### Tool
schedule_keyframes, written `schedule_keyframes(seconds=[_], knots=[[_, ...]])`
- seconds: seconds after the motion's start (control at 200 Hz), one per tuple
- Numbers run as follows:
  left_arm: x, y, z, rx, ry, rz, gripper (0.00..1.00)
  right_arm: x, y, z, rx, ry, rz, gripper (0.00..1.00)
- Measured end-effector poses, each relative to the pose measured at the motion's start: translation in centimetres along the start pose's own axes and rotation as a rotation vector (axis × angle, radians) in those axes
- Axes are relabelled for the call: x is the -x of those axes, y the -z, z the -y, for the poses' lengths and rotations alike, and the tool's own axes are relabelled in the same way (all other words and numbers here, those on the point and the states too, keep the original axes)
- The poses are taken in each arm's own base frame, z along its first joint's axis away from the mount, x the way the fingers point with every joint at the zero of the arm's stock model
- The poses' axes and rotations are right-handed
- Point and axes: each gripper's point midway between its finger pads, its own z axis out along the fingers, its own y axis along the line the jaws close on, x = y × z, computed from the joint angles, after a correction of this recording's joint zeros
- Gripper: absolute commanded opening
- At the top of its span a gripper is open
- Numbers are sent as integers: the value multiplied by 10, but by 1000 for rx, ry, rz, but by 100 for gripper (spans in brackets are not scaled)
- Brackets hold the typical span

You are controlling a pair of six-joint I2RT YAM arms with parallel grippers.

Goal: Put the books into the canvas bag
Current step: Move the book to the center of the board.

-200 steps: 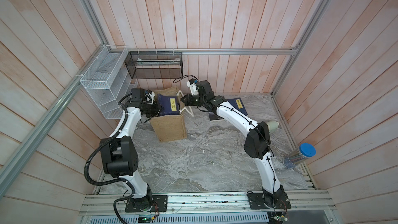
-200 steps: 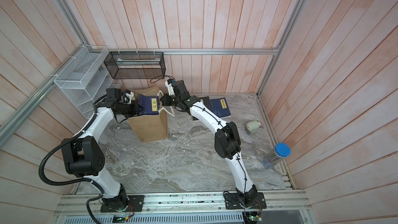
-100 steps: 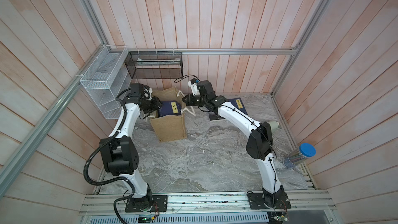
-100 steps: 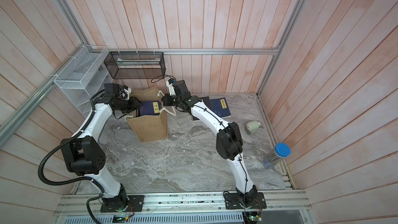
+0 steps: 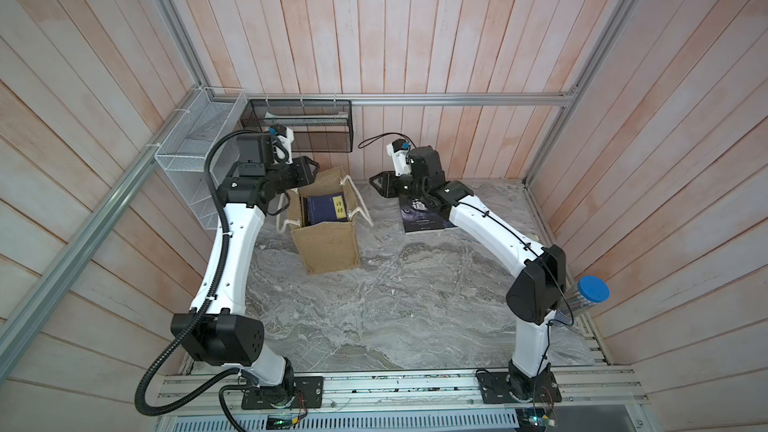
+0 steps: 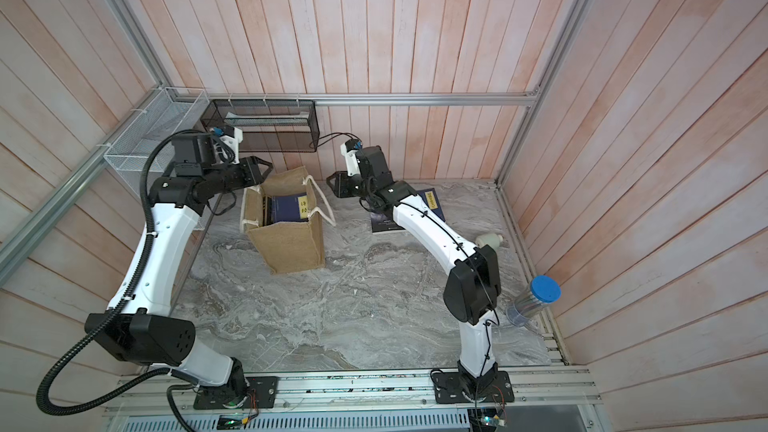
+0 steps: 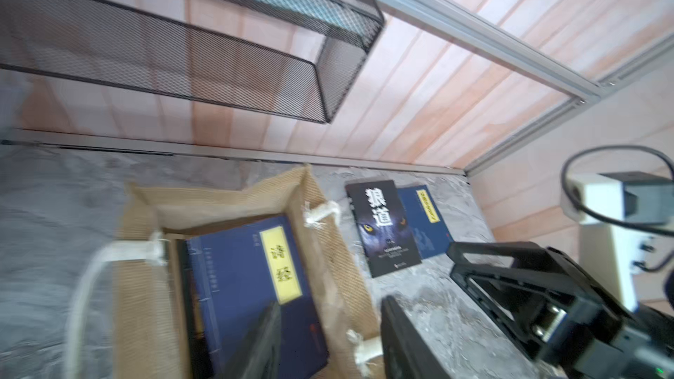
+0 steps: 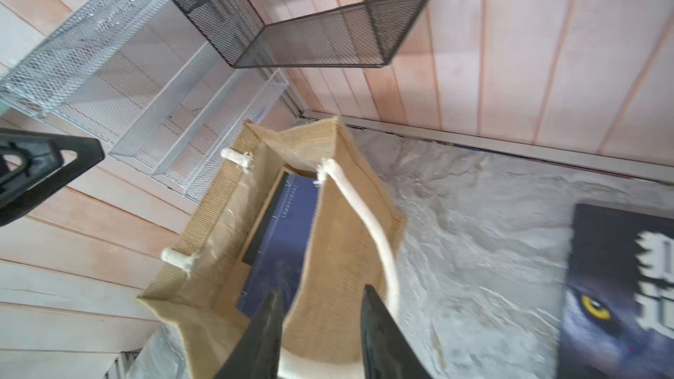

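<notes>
One canvas bag (image 5: 330, 243), navy book (image 7: 237, 286) inside labelled 诗经. Two on surface (image 5: 395, 305): black book (image 7: 383, 227) 狼道, blue book (image 7: 426, 224). Fingers spread on left gripper (image 7: 330, 344) and right gripper (image 8: 321, 340).

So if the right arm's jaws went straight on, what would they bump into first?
Probably the canvas bag: its near wall and white rope handle lie just ahead of the right gripper, jaws open; depth is unclear.
</notes>
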Motion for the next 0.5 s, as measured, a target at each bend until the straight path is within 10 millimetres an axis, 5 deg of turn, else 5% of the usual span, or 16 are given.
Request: schedule_keyframes(seconds=[0.28, 0.38, 0.5], knots=[[-113, -112, 120, -233, -61, -226, 45, -64, 65, 180, -323, -198, -32, 44], [-150, -154, 142, -263, -58, -296, 45, -80, 87, 233, -414, -277, -30, 44], [-182, -204, 149, -265, -25, -354, 45, -77, 102, 266, -464, -323, 9, 46]])
